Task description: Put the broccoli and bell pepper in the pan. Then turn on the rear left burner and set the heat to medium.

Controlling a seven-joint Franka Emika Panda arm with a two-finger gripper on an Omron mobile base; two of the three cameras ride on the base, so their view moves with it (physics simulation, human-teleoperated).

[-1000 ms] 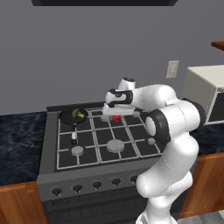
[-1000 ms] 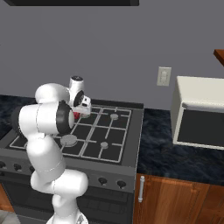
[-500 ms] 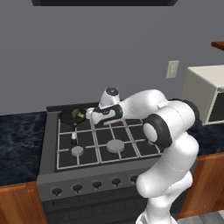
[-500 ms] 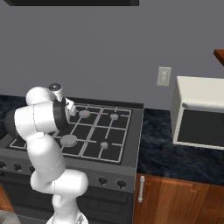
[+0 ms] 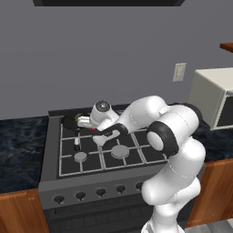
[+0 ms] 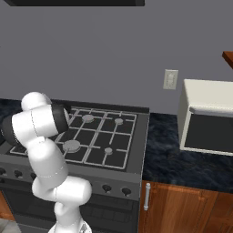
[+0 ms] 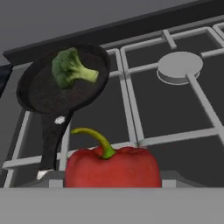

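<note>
Above the stove's (image 7: 175,113) left side: pepper (image 7: 113,168) pinched in gripper (image 5: 93,129), short of the pan (image 7: 39,94). Broccoli (image 7: 70,66) lies inside. Advice: carry the pepper fully over the rim before releasing beside the broccoli.

Grey wall (image 6: 91,50), dark stone counter (image 6: 177,159), wooden cabinets (image 6: 182,209), white microwave (image 6: 207,116).

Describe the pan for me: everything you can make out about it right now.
The pan is a small round black skillet with a dull, slightly speckled inside and a low rim. It sits flat on the stove grate at the rear left. A short dark handle runs toward the camera in the hand view and has a whitish band before its black tip. The broccoli lies inside it, toward the far side. The bell pepper is outside the pan, nearer the camera beside the handle.
</note>
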